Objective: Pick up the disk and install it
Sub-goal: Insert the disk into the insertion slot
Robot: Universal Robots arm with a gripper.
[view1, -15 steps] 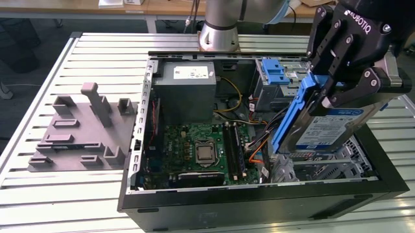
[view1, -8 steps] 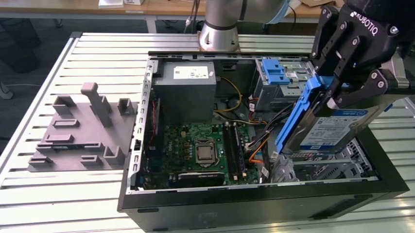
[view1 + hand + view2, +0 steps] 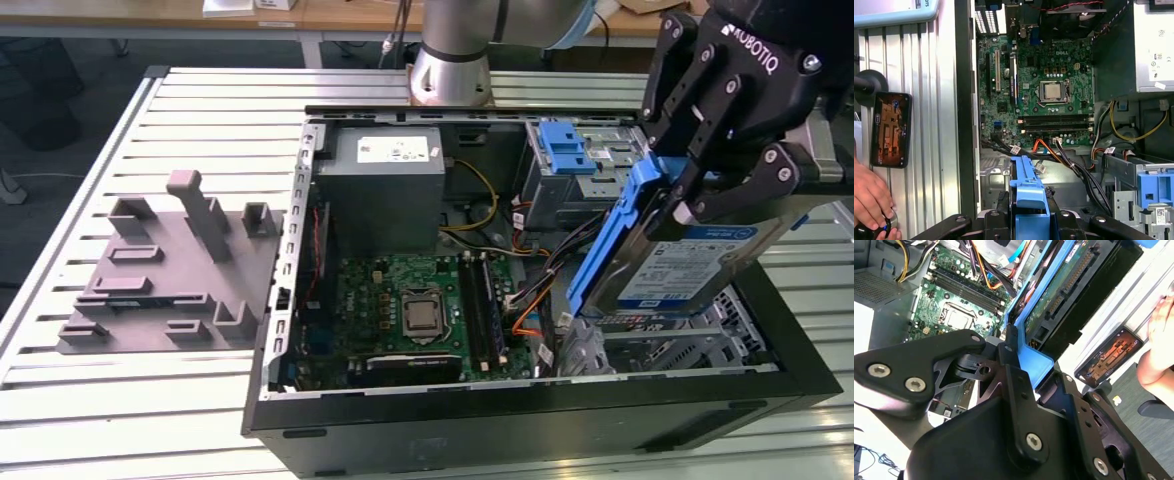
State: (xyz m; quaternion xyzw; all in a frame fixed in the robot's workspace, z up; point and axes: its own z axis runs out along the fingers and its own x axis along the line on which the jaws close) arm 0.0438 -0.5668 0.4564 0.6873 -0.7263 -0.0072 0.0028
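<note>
Above case: blue-framed silver disk.

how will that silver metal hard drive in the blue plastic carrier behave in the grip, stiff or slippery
The silver metal hard drive in its blue plastic carrier looks rigid, so it probably won't flex. Its metal body suggests some heft for its size. The black gripper pinches it near one end while it hangs tilted, so it might pivot or slip if bumped.

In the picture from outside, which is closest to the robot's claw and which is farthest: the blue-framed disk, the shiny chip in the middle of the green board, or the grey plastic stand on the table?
1. The disk: clamped in the gripper, above the case's right end in the exterior view.
2. The chip: on the green board inside the case, further left.
3. The grey stand: outside the case, on the table at the view's far left.
</note>
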